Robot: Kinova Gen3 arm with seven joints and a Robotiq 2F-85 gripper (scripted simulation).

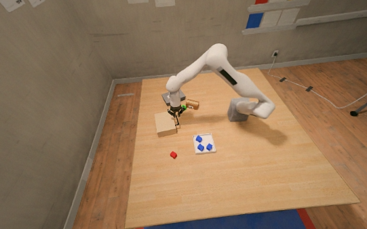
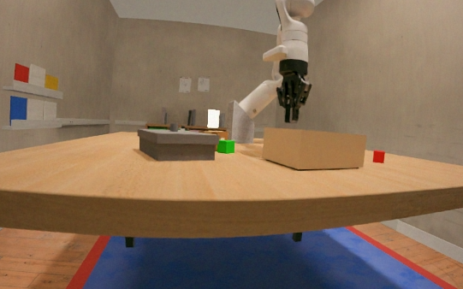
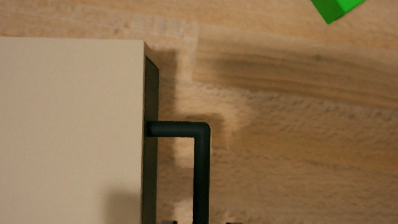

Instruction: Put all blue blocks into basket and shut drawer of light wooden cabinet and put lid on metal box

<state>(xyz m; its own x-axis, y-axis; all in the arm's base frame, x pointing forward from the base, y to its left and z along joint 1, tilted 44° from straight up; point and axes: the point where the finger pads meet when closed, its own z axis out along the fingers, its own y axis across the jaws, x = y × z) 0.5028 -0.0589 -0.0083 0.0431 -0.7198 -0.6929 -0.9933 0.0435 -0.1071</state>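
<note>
The tool hangs point-down over the handle side of the light wooden cabinet, its fingers drawn partway together with nothing between them. That narrow set looks chosen so they can drop around the thin dark handle, which the wrist view shows standing off the cabinet's front face directly beneath the camera. In the exterior view the fingertips sit above the cabinet's top, not touching anything. The drawer appears flush with the cabinet body, so the arm is probably lining up either to pull it open or to confirm it shut; which one cannot be read from here.

Just beyond the cabinet lies a green block, and near it the metal box with its lid seated on top. A small brown object lies beside the arm in the top view; what it is cannot be made out.

Farther out on the surface, the basket holds three blue blocks, all inside its rim as far as the top view shows. A red block lies apart from it.

The drawer's interior and the box's contents are hidden, so whether more blue blocks remain is unknown. The tool's fingertips are barely visible at the bottom edge of the wrist view.
</note>
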